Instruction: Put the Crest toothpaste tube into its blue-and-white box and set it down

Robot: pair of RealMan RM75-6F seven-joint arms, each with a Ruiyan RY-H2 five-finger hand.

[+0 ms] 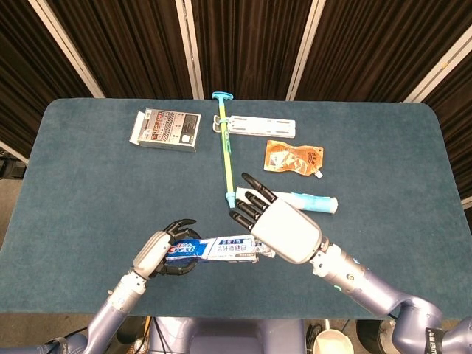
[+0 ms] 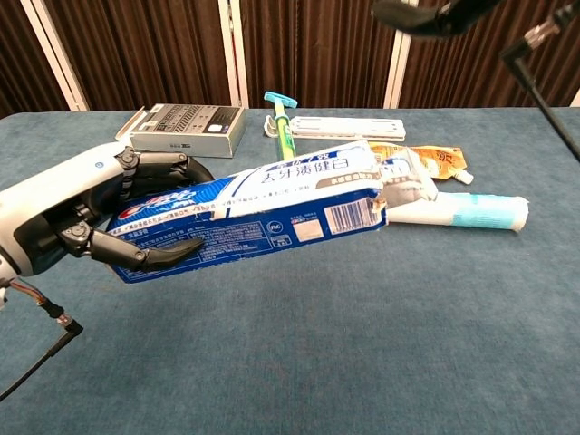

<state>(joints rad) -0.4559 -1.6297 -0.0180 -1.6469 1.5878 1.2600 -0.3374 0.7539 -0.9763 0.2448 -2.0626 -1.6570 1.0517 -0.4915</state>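
The tube (image 2: 403, 186) looks mostly inside the box (image 2: 245, 217), only its crimped tail showing at the open end; so the loading step seems nearly done, with a last push and the setting-down left.

The left hand (image 2: 86, 217) is clamped round the box near its closed end, thumb underneath and fingers (image 2: 159, 165) over the top, holding it roughly level above the table (image 2: 299, 362); the box's open end points away from that hand, toward the right one.

The right hand (image 1: 276, 225) holds nothing, its fingers (image 1: 251, 199) spread apart; in the head view it sits just beyond the box's open end, over the tube's tail, though whether it touches cannot be told — the chest view shows only dark fingertips at the top edge.

Next, I judge, the right hand must nudge the tail fully in — gently, since the box is gripped at the far end and could swing; then the left hand lowers the box flat and lets go.
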